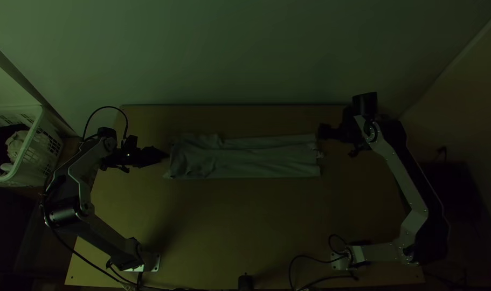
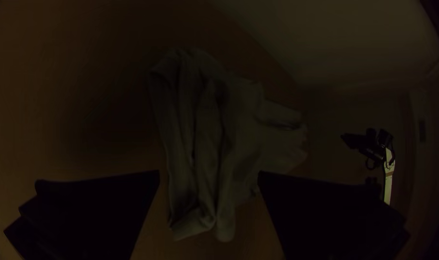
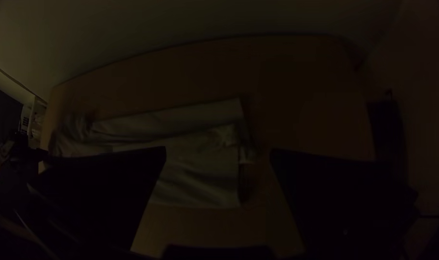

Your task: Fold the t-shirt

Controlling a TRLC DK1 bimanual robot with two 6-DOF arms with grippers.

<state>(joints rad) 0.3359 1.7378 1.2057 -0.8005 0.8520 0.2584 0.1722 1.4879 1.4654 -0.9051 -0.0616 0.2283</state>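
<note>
The t-shirt lies as a long folded strip across the table's middle, wrinkled toward its left end. My left gripper is just beside that left end; in the left wrist view the same gripper stands open, with the t-shirt beyond and between its fingers. Off the strip's right end is my right gripper. The right wrist view has this gripper open too, its fingers wide apart and the t-shirt lying below, with a small bunched bit at its end edge.
A white basket with dark and light cloth stands off the table's left side. The wooden table has bare surface in front of the strip. Behind the table's far edge is a pale wall. Cables lie near both arm bases.
</note>
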